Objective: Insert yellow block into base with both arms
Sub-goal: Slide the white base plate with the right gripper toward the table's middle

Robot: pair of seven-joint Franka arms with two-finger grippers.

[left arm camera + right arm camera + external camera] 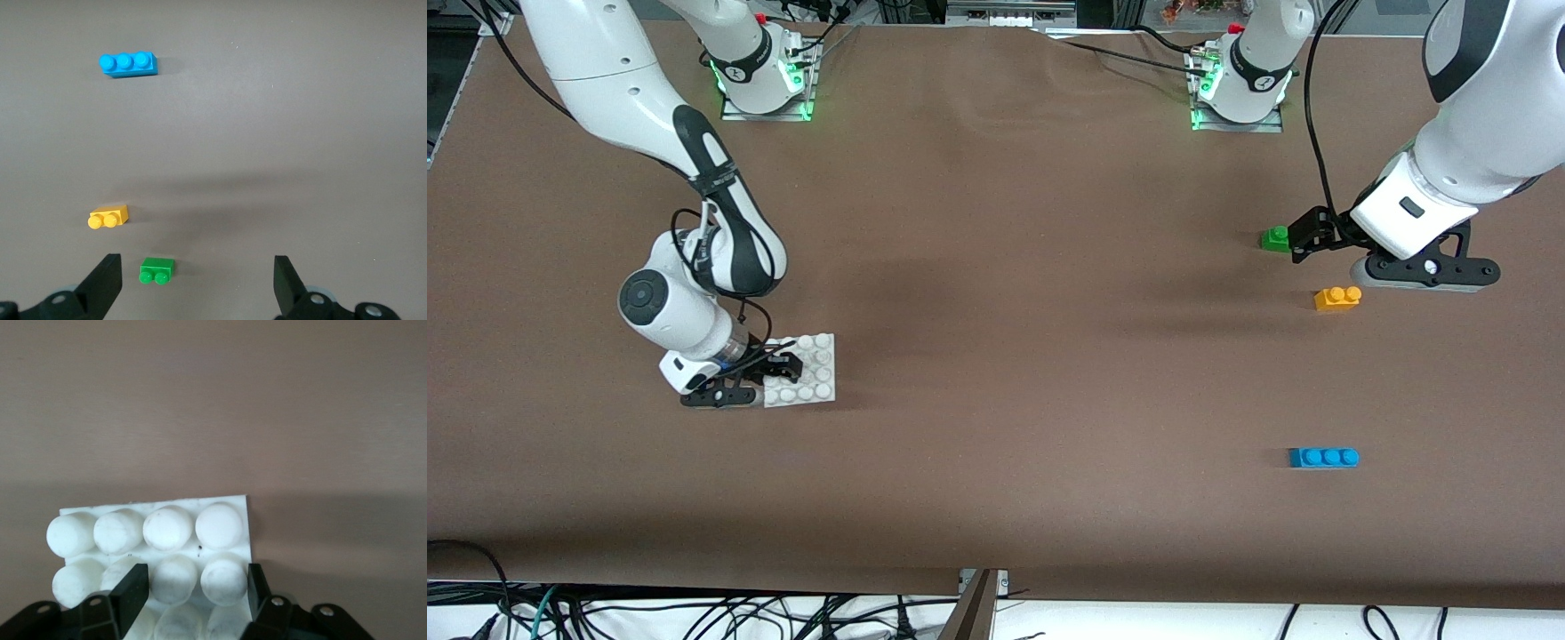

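From my end the table (996, 373) is a brown mat-covered top. Sitting on it: the base (811, 369) toward the right arm's end, and toward the left arm's end the green brick (1275, 237), the yellow block (1336, 298) nearer the camera, then the blue brick (1323, 457) nearest.

text: none legible | labels: none | numbers: none | signs: none
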